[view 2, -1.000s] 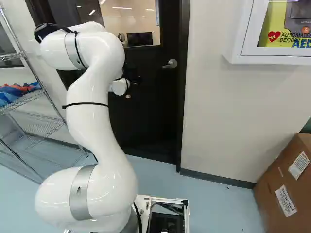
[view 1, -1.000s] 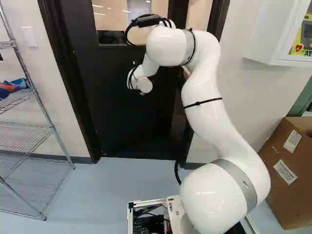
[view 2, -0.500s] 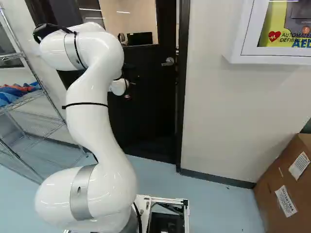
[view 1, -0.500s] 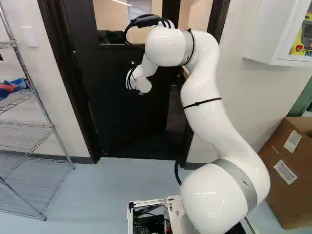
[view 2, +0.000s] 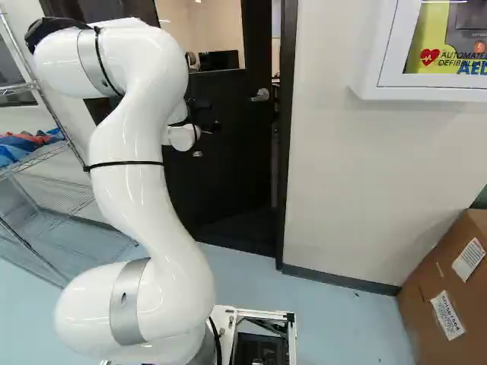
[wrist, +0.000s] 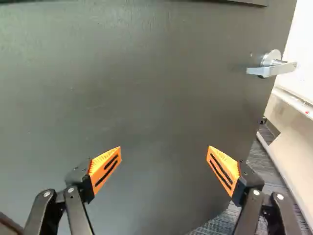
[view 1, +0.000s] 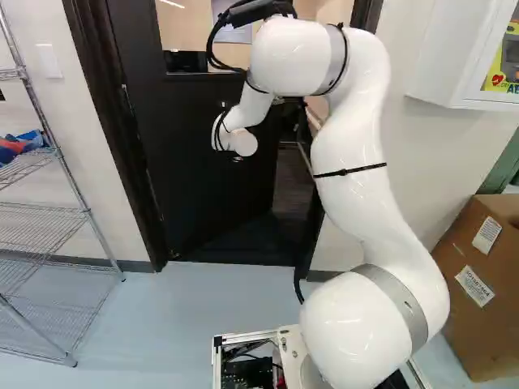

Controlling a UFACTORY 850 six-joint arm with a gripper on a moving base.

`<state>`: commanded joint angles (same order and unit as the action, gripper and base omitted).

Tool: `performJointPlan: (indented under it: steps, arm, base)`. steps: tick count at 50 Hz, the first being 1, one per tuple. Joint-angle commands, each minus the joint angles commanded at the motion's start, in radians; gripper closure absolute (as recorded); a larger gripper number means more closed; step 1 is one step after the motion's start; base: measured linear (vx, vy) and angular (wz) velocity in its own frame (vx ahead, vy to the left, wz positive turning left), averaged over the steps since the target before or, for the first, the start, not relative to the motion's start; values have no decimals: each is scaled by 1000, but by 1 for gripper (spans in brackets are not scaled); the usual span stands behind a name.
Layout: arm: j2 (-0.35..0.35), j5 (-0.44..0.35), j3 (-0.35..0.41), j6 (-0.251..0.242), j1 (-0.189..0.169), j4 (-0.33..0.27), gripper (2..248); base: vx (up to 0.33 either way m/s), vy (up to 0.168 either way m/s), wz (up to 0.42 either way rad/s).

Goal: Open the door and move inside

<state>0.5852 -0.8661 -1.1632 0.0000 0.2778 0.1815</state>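
Wide apart stand the two fingers of the pincer (view 2: 209,115), and it has hold of nothing. The big black door (view 1: 195,186) is right in front of them; I can't tell if they touch it. The black pincer is hard to see against the door in the right base view, and the arm (view 1: 349,186) hides most of it in the left one. The arm also hides the door handle (view 2: 260,95) there.

On the wall is a white case (view 2: 373,76), cut off, with something yellow and gray inside. The brown box (view 2: 422,312) is cut off too, so I can't see what it holds. Blue and red stuff (view 2: 27,144) lies on a wire rack (view 1: 85,212).

The door is partly open, with a gap by the frame (view 2: 288,152). It has a window up high and a shiny silver handle.
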Motion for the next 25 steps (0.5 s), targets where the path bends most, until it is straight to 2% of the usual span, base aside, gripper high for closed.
performJointPlan:
  steps: [13,25]
  arm:
    - [-67,0,88,0,-6,-5,3]
    - [-127,0,164,0,-16,-40,3]
  base:
    - [0,0,0]
    - [0,0,0]
